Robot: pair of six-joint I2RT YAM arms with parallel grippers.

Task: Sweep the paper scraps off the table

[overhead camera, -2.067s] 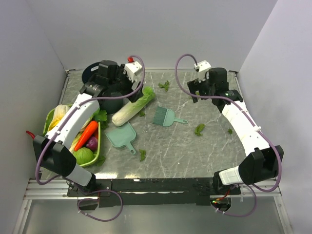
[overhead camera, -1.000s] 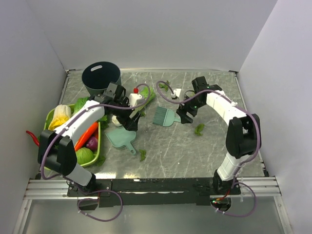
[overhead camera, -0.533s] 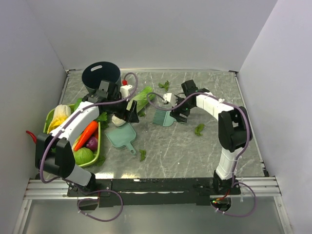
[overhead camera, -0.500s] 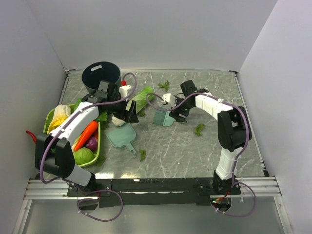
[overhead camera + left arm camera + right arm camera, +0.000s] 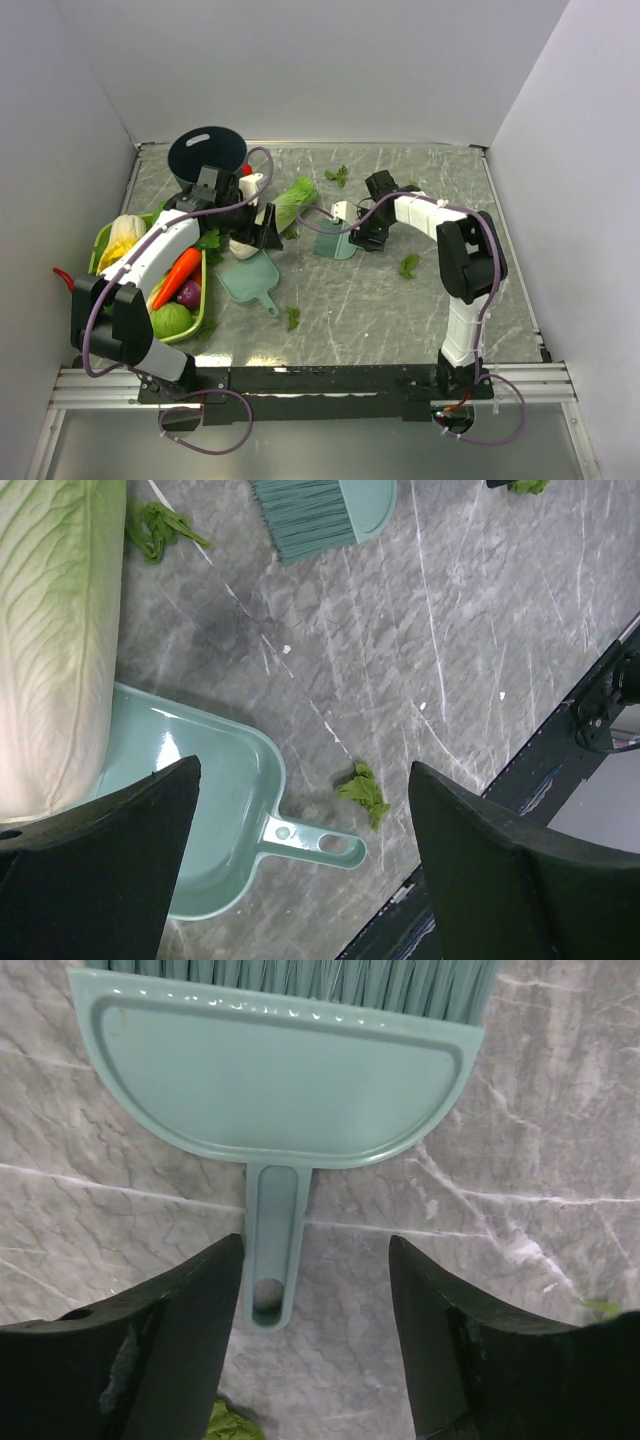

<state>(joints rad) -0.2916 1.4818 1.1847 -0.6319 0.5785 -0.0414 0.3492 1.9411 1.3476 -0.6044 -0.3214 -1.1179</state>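
While the right gripper is closing with the handle of the teal brush between its fingers, the left gripper hangs wide open above the dustpan, just beside the cabbage. Paper scraps lie scattered on the table: one at 3 o'clock from the brush, one at 12 o'clock near the far edge, one at 7 o'clock.
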